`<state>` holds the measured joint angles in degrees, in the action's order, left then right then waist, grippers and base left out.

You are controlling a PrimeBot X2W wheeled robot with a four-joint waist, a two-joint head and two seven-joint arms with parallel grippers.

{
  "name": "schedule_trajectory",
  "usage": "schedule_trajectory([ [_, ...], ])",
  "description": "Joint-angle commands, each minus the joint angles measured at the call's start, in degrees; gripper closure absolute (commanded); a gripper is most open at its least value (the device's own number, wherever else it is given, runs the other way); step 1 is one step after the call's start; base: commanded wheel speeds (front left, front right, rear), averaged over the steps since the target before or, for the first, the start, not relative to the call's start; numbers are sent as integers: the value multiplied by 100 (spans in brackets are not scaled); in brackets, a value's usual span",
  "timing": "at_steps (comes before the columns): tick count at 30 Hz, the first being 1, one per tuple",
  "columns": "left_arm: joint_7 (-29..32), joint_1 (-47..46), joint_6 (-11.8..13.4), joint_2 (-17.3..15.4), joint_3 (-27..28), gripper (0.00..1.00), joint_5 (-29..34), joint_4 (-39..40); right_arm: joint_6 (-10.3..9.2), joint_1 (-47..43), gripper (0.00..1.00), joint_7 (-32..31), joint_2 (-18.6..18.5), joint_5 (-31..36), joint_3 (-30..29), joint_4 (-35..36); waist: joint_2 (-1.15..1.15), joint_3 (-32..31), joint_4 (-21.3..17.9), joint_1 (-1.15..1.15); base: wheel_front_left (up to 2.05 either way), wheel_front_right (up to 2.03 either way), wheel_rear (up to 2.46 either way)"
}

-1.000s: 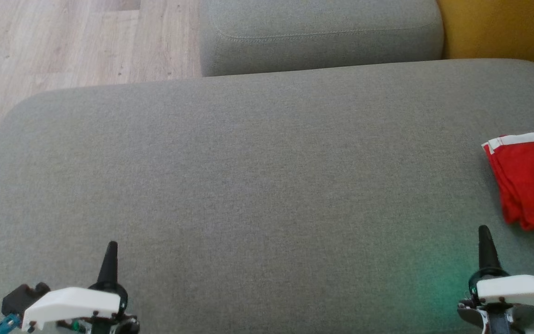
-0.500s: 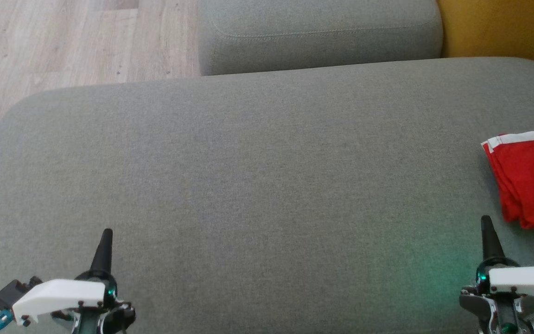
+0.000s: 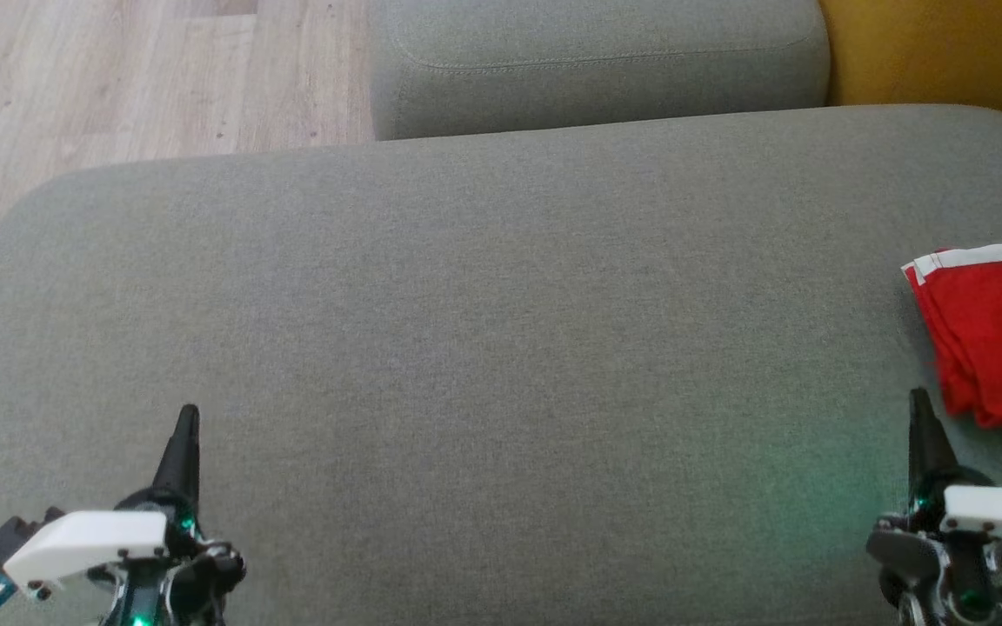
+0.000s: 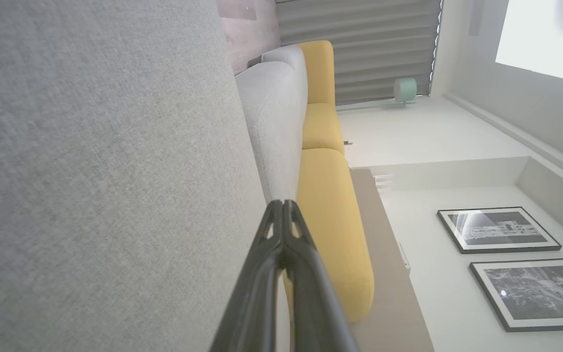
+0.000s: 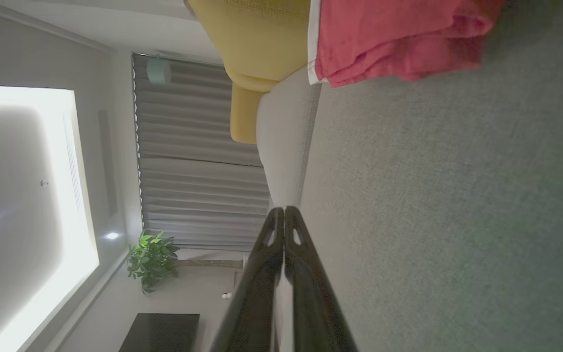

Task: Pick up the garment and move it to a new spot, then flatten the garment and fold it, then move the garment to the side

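Over the last 1 second both arms have crept forward across the broad grey woven seat cushion. The head camera has shifted a little too, but the fingertips have travelled further up the head view than the cushion has. The left gripper and the right gripper are both clenched, each pair of dark fingers pressed tip to tip with nothing between them, as the left wrist view and right wrist view show.

The red fabric garment with white trim lies on the cushion just ahead and to the right of the right gripper's tip, near but not touching, and well apart from the left gripper. It sits in stacked layers, so it looks folded and already set to the side. My judgement is that the task is at or near its end, though the advance of the right arm could also be a last nudge.

Beyond both grippers sits a smaller grey cushion, with a mustard-yellow cushion ahead of the right one and pale wood floor ahead of the left. Nothing lies between the right fingertips and the garment.
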<state>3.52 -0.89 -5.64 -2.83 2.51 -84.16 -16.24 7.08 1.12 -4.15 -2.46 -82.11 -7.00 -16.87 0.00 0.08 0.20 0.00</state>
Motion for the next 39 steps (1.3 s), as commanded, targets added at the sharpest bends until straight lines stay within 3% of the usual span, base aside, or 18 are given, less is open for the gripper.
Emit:
schedule_trajectory([
  [1, 60, -386, -71, -63, 208, 100, -185, 211, 37, 383, 100, -67, -39, -228, 84, 243, 0, 1, -2, 0, 0, 0, 0],
  [11, 237, -524, -185, -61, 327, 100, -862, 221, 41, 506, 100, -235, -42, -1005, 47, 285, 0, 10, -20, 0, 0, 0, 0],
  [39, 257, -526, -185, -43, 352, 100, -841, 220, 41, 506, 100, -234, -42, -1006, 48, 285, 0, 10, -20, 0, 0, 0, 0],
])
